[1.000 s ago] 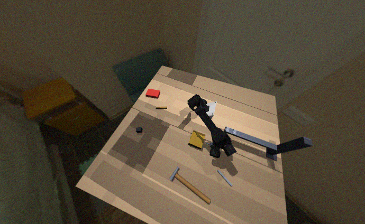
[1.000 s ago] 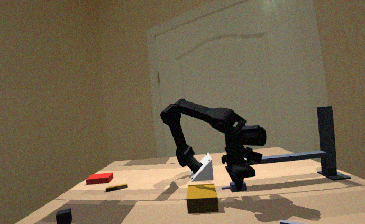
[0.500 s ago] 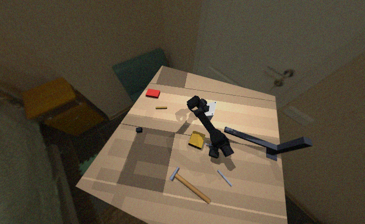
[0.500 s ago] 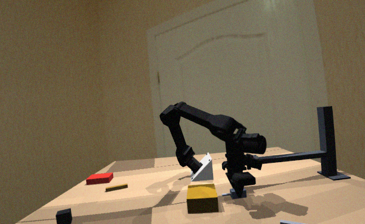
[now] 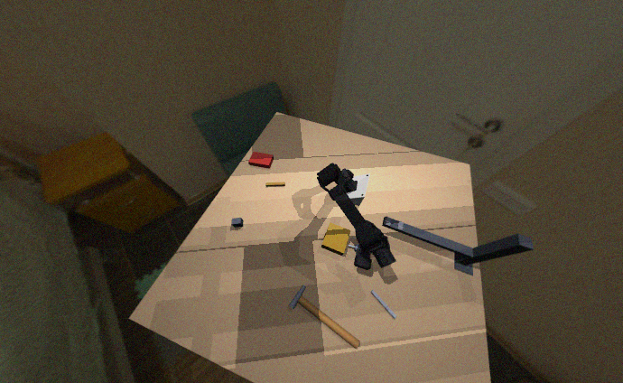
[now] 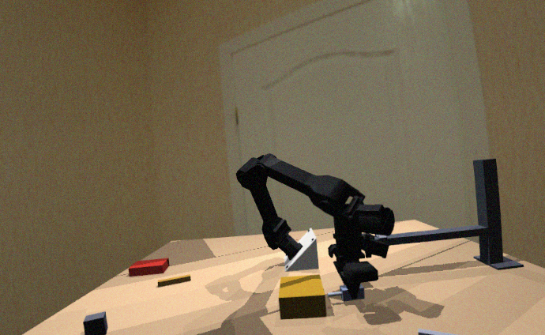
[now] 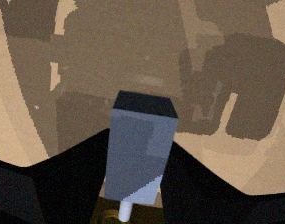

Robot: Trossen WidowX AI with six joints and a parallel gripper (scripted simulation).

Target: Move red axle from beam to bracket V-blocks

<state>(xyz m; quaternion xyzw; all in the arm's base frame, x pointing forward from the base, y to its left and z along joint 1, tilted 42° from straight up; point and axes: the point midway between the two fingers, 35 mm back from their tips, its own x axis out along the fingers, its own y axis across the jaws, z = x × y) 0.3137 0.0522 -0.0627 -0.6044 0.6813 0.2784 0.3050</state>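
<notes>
Red axle: location cannot be told for certain; the held piece reads blue-grey with a pale rod.

Foreground: one hammer, wooden handle, grey metal head [image 5: 328, 323], lying flat on the pale wooden table [image 5: 199, 328]; one slim pale-grey rod [image 5: 383, 304] [image 6: 434, 333], flat, near the hammer; one small dark-grey cube [image 5: 237, 221] [image 6: 95, 323], well apart.

Middle: one yellow rectangular block [image 5: 336, 238] [image 6: 302, 296] [image 7: 148, 215], on the table. One black gripper [image 5: 362, 249] [image 6: 353, 293] [image 7: 137, 140], pointing down, closed on a blue-grey rectangular block [image 6: 360, 291] [image 7: 140, 155]. A thin pale pin [image 5: 352, 246] [image 6: 334, 294] [image 7: 125, 211] extends from the held block toward the yellow one; contact cannot be told.

Beyond: one narrow yellow bar [image 5: 274, 184] [image 6: 174, 280]; one flat red block [image 5: 261, 159] [image 6: 148, 267]; one white-topped wedge [image 5: 361, 188] [image 6: 309, 254], at the arm's foot; one dark-grey bracket [image 5: 428, 237] [image 6: 489, 208], upright post with horizontal bar.

Background: one pale panelled door [image 5: 518, 71] [image 6: 308, 125].
</notes>
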